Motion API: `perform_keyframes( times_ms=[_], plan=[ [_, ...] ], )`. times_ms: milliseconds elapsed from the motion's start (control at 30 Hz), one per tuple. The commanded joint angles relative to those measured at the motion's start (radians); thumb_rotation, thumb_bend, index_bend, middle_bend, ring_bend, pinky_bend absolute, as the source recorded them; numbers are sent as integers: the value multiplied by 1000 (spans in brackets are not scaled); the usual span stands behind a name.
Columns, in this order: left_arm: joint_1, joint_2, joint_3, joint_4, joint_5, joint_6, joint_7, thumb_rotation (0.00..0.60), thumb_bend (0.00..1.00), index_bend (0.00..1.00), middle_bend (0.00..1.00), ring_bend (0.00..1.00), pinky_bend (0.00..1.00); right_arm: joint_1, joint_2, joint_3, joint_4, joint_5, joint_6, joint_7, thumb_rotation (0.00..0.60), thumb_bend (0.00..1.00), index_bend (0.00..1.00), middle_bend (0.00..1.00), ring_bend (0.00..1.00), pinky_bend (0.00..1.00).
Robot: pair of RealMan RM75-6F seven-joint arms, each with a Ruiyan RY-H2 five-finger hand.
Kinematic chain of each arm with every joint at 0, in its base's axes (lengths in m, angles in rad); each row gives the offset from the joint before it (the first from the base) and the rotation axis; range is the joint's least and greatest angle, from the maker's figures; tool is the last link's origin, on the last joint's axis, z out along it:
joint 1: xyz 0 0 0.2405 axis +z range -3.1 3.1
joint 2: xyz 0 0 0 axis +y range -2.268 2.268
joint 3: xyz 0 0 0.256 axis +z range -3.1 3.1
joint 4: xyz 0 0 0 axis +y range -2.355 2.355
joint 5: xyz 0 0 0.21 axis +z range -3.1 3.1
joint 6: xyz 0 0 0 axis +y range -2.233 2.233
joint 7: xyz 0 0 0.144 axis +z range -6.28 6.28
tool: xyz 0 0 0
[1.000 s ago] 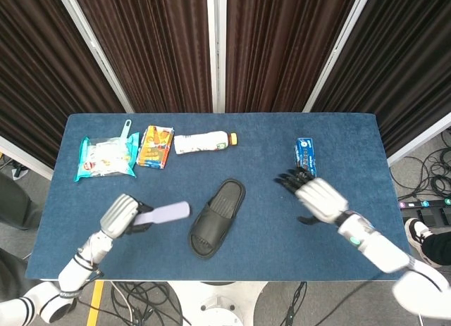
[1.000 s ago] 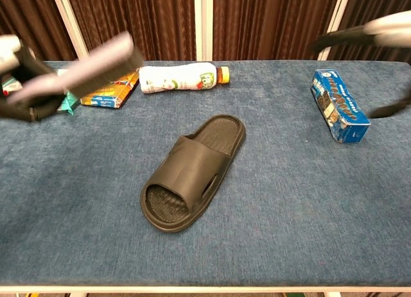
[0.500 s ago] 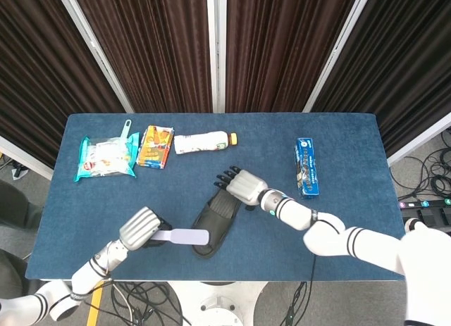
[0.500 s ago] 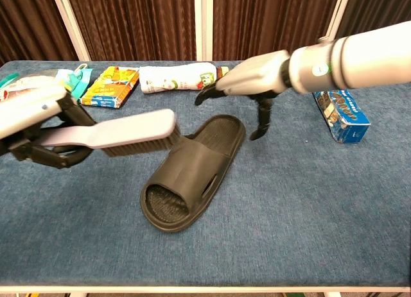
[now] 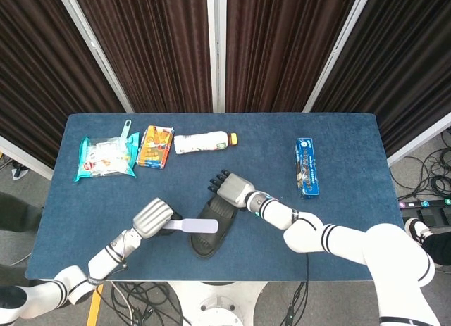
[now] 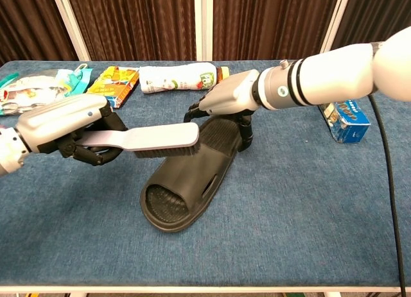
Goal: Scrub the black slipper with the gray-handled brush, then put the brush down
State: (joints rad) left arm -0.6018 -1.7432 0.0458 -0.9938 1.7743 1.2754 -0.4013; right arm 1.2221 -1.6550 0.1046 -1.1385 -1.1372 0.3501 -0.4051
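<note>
My left hand [image 6: 70, 127] grips the gray-handled brush [image 6: 144, 139], its bristle head lying across the strap of the black slipper [image 6: 189, 172] mid-table. My right hand [image 6: 228, 98] rests on the slipper's heel end, fingers spread over it.
</note>
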Motion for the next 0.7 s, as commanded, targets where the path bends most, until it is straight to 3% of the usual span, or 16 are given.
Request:
perform_keyframes(
  times_ms=[33,133,267,400,700],
  plan=[
    [-3,-11,0,11,-2,12,-2,600,614,1000,1000,1000,1000,26,-27,-19,38,33,-6,-18,600,80,0,9,0,0],
    [-7,-20,6,24,0,14,-1,600,614,1000,1000,1000,1000,43,-47,-33,64,53,-4,-28,600,88,34,81,0,0],
    [-18,-36,10,51,-4,3,-7,600,614,1000,1000,1000,1000,54,-68,-46,83,59,15,-37,600,128,290,258,52,16],
    [-30,-58,6,91,-14,-3,-29,600,613,1000,1000,1000,1000,48,-73,-52,81,45,40,-24,600,168,515,397,175,117],
    [-61,-119,16,223,-11,-22,-36,600,614,1000,1000,1000,1000,41,-52,-62,56,39,60,-5,600,172,567,421,192,165]
  ],
)
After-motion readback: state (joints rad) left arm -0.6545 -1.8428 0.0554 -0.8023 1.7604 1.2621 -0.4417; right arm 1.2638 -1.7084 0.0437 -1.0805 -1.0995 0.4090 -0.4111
